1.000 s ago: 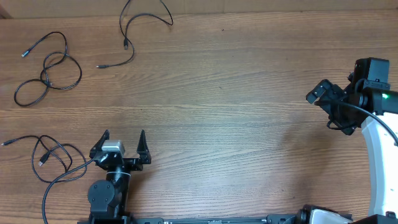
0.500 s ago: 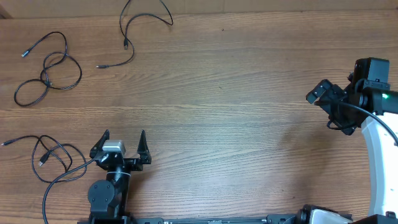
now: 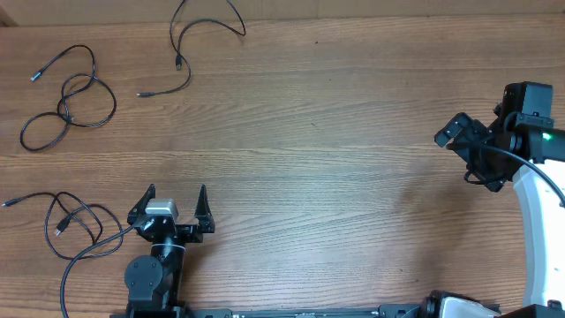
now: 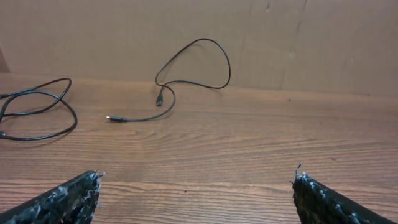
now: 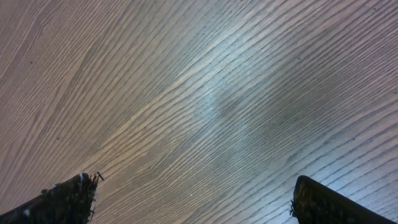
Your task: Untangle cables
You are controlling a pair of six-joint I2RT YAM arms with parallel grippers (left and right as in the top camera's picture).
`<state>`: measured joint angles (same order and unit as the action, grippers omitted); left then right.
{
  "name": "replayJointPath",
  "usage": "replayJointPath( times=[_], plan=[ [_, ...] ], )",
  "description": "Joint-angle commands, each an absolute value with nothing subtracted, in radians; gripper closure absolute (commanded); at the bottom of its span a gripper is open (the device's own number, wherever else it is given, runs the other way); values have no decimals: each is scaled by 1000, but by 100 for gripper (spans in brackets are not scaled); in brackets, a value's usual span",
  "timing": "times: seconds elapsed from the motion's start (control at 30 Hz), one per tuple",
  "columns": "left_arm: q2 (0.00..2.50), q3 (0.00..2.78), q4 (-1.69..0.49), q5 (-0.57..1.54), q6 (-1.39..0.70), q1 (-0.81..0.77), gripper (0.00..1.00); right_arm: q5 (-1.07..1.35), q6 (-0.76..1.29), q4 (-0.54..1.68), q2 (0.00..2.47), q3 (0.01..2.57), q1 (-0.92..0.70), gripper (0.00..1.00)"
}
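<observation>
Brown wood-grain worktop, bare through the middle and right end. A plain tan cardboard-like wall runs along its far edge. Soft glare on the wood under the right arm

Three thin black cables, all at the left end:
- curved cable at the far edge, its loop rising against the wall
- looped cable at the far left, crossing itself in a small loop
- near cable beside the left arm's base, coiled loosely over itself, close to the arm's own thicker wire

No cord touches another, as far as the overhead view shows

Left pincer: jaws wide, empty, raised above the near edge, facing the curved cable. Right pincer: jaws wide, empty, over bare wood, well apart from every cord

Judgement: the cords look separated from one another and only the self-crossings remain, so this is a pause between grasps or close to the finish. The next move is likely the left arm's: reach the looped cable, come down flat to the wood and pinch a free end, the cord being far thinner than the fingers
</observation>
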<state>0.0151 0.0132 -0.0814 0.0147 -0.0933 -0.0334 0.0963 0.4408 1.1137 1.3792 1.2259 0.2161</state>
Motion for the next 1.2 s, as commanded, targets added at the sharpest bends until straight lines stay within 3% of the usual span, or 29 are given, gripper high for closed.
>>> replayJointPath(
  times=[0.0,0.47,0.83,1.17],
  plan=[
    [4,6,-78,17,-67,-40,1,87,442,1109,1369,1246,220,0],
    [4,6,-78,18,-67,-40,0,87,442,1062,1142,1167,134,0],
    [4,6,-78,18,-67,-40,0,87,442,884,550,833,-37,0],
    [4,6,-78,17,-67,-40,0,87,442,870,206,732,-51,0]
  ],
)
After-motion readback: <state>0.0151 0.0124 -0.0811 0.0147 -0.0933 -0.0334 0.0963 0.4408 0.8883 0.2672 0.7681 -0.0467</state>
